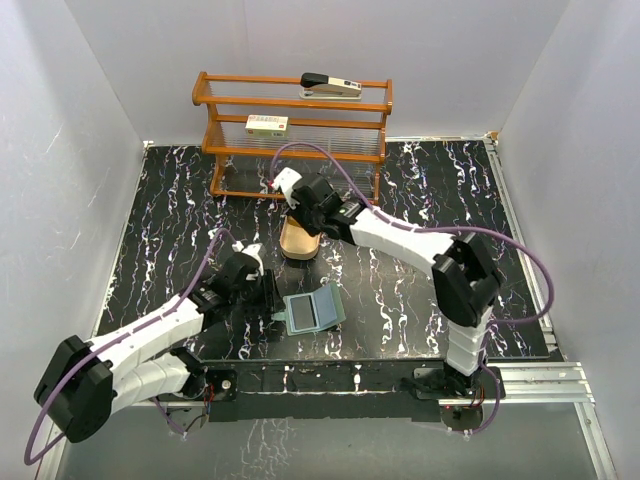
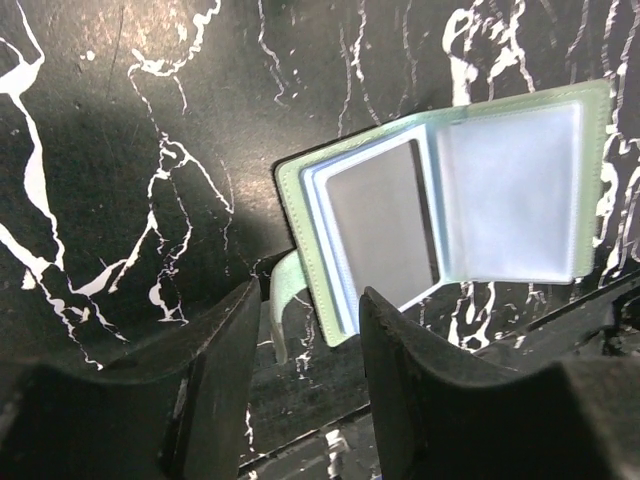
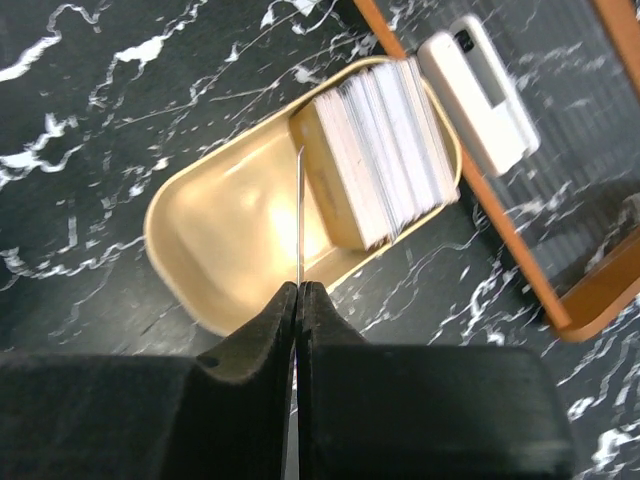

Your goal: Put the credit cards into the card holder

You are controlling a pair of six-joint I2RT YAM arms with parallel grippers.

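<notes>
Credit cards [image 3: 385, 150] stacked in tray [image 3: 205, 255]; right fingers [image 3: 250, 345] pinch one; left fingers [image 2: 215, 365] apart.

A black table [image 1: 170, 220] veined with white and faint purple is filling the space between the white walls. Near its front edge, a little left of centre, the sage-green card holder [image 1: 310, 312] is lying open flat on the top, its clear pockets facing up. Further back, about mid-table, a tan oval tray [image 1: 296, 256] is sitting directly on the surface, well apart from the card holder. Behind the tray, along the far edge by the back wall, a wooden rack [image 1: 292, 153] is standing upright on the table.
</notes>
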